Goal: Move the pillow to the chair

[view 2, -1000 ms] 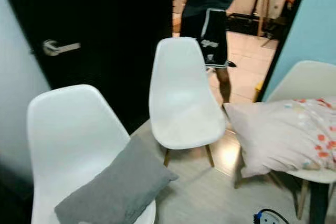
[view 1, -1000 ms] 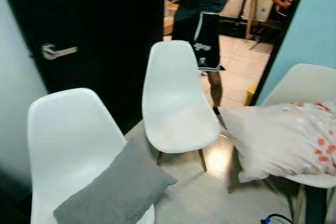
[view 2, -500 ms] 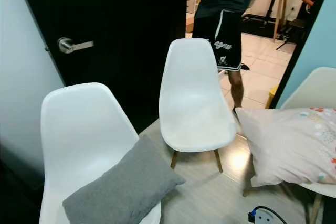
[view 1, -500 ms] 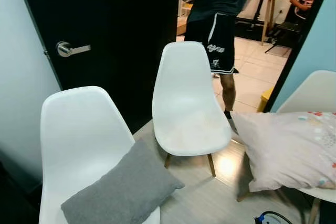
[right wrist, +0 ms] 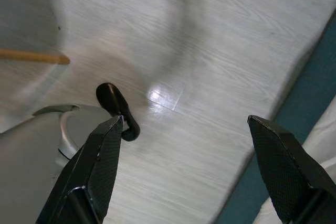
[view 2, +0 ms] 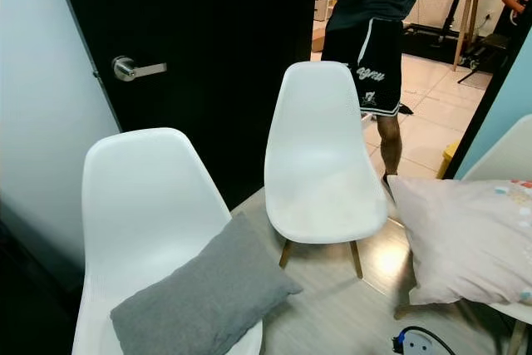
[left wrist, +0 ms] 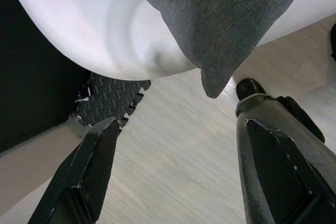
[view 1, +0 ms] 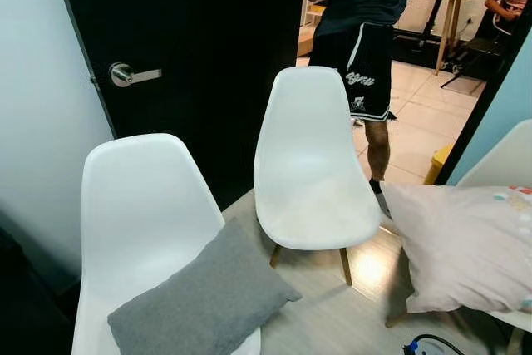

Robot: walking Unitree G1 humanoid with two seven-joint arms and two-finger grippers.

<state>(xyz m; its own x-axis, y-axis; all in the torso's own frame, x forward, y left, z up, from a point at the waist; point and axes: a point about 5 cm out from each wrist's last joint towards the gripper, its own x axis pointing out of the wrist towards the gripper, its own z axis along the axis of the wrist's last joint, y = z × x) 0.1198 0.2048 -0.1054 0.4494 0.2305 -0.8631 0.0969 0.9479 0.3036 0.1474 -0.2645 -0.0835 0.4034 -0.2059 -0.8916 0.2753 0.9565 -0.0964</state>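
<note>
Just above the wide-spread left pincer (left wrist: 173, 177), the grey pillow (left wrist: 231, 19), untouched.

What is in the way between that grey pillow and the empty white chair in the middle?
Nothing visible. The grey pillow lies on the near chair; only bare floor separates it from the empty chair. A person stands behind that chair, not between.

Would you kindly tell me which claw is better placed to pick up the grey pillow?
Left. The open left claw hangs just beneath the grey pillow on the near chair; the open right claw faces bare floor.
</note>
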